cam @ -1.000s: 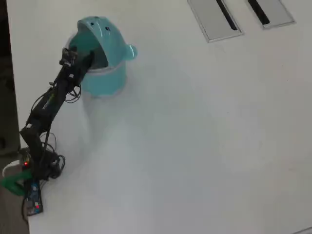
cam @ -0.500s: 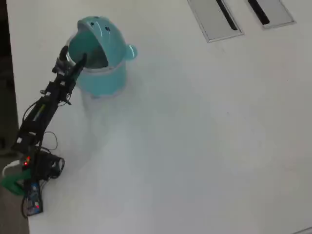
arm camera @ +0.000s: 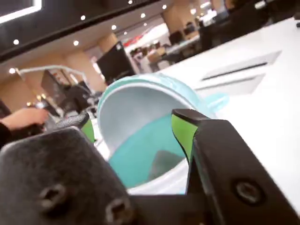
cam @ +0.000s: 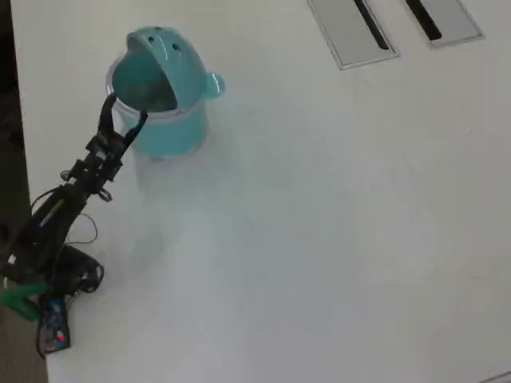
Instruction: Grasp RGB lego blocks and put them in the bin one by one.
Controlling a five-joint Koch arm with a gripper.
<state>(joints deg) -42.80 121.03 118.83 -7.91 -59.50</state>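
Note:
The teal bin stands at the upper left of the white table, its domed lid flipped up and the mouth open. My gripper hangs over the bin's left rim, jaws apart and empty. In the wrist view the gripper frames the open mouth between its green-padded fingers. I see the bin's teal inner wall and the pale underside of the lid. No red, blue or yellow-green block shows in either view.
Two flat grey slotted plates lie at the table's top right, also in the wrist view. The arm's base and cables sit at the left edge. A person's hand shows at the wrist view's left.

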